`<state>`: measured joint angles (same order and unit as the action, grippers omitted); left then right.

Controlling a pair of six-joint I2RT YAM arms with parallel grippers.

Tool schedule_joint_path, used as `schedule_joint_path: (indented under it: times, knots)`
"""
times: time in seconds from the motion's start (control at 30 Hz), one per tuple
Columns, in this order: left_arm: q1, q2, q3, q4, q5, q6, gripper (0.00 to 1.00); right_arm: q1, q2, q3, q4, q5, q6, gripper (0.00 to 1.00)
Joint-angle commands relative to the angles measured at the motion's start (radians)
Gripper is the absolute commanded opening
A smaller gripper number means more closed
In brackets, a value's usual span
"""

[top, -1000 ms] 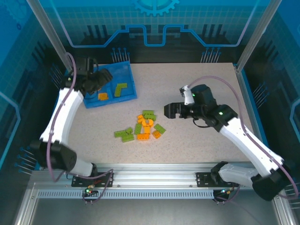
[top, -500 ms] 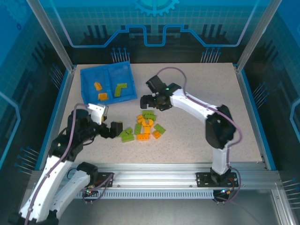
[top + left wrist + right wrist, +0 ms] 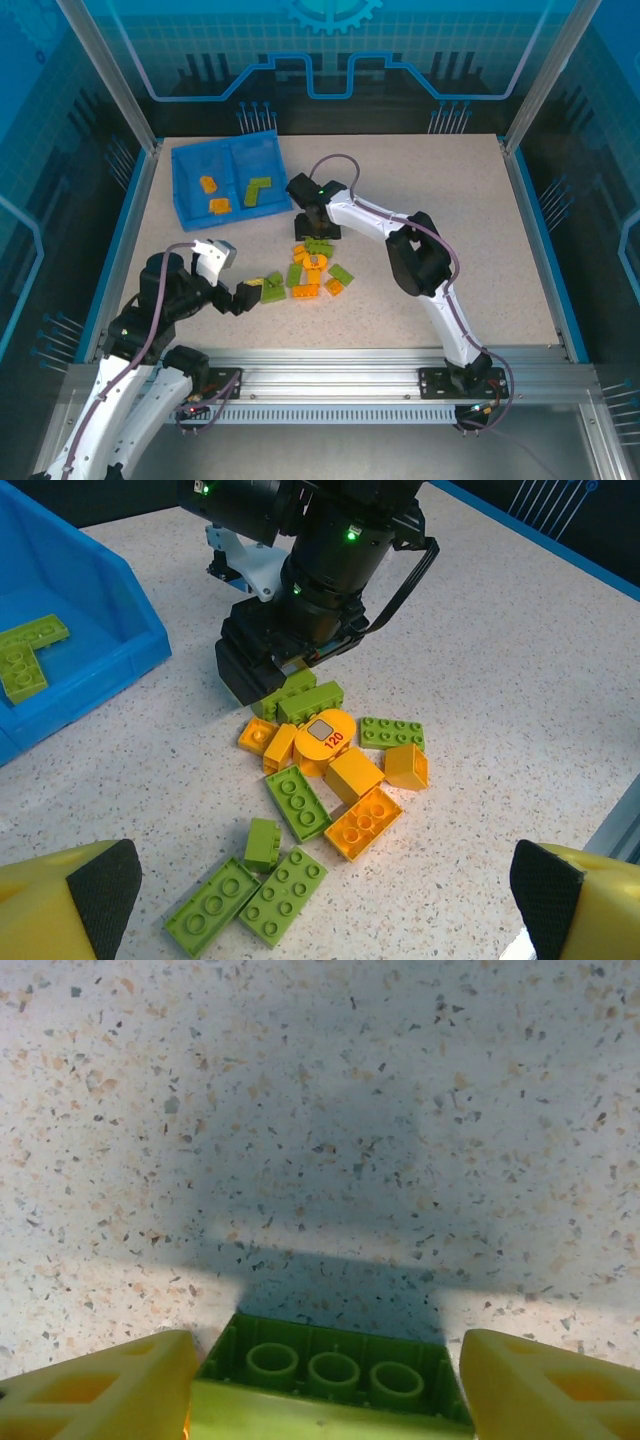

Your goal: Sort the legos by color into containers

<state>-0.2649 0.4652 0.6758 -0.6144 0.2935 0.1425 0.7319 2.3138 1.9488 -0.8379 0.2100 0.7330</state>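
A pile of orange and green legos (image 3: 310, 270) lies mid-table. My right gripper (image 3: 320, 232) points straight down at the pile's far edge. In the right wrist view its yellow fingers (image 3: 100, 1390) touch both ends of a green lego (image 3: 330, 1370) lying on its side, hollow underside facing the camera. My left gripper (image 3: 250, 293) hovers wide open just left of the pile, above two flat green legos (image 3: 250, 900). The blue tray (image 3: 185, 160) sits at the back left, with orange legos (image 3: 219, 206) in its left compartment and green legos (image 3: 258, 190) in the right.
An orange round piece marked 120 (image 3: 325, 737) sits in the middle of the pile. The right arm's black wrist (image 3: 300, 610) stands between the pile and the tray's near corner (image 3: 150, 645). Bare table stretches to the right (image 3: 460, 220).
The left gripper came off the tray and dropped to the pile's left side. The right gripper swung in from the right and lowered onto the green lego at the pile's far edge.
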Motion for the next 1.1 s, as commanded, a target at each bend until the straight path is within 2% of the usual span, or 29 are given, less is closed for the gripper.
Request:
schedule_joint_path:
  times: [0.0, 0.13, 0.27, 0.33, 0.4, 0.47, 0.57, 0.7, 0.73, 0.93, 1.07]
  knots:
    - [-0.003, -0.005, -0.012, 0.024, 0.026, 0.047, 0.99, 0.013, 0.007, -0.013, -0.019, 0.007, 0.022, 0.65]
    - [-0.004, -0.006, -0.012, 0.019, 0.029, 0.046, 0.99, 0.009, 0.007, -0.032, 0.002, -0.018, 0.010, 0.61]
    - [-0.003, -0.005, -0.013, 0.020, 0.023, 0.051, 0.99, 0.004, 0.048, -0.002, -0.004, -0.074, -0.012, 0.81]
    - [-0.004, -0.005, -0.013, 0.018, 0.018, 0.053, 0.99, 0.006, 0.068, 0.025, -0.019, -0.078, -0.019, 0.83]
    - [-0.004, -0.005, -0.013, 0.017, 0.018, 0.054, 0.99, 0.005, 0.081, 0.035, -0.021, -0.072, -0.022, 0.80]
    - [-0.003, -0.004, -0.013, 0.015, 0.014, 0.055, 0.99, 0.003, 0.080, 0.030, -0.013, -0.047, -0.020, 0.70]
    - [-0.004, -0.007, -0.013, 0.015, 0.013, 0.058, 0.99, 0.001, 0.072, 0.027, -0.019, -0.019, -0.019, 0.62]
    - [-0.004, -0.015, -0.017, 0.021, 0.030, 0.065, 0.99, 0.005, 0.018, 0.002, -0.007, -0.017, -0.044, 0.54]
    - [-0.004, -0.019, -0.016, 0.022, 0.043, 0.071, 0.99, 0.010, -0.040, -0.018, 0.014, -0.013, -0.056, 0.53]
    - [-0.002, -0.070, -0.025, 0.034, 0.085, 0.095, 0.99, 0.065, -0.303, -0.189, 0.223, -0.030, -0.189, 0.51]
    - [-0.002, -0.135, -0.046, 0.056, 0.080, 0.098, 0.99, 0.109, -0.360, -0.187, 0.327, -0.071, -0.286, 0.51]
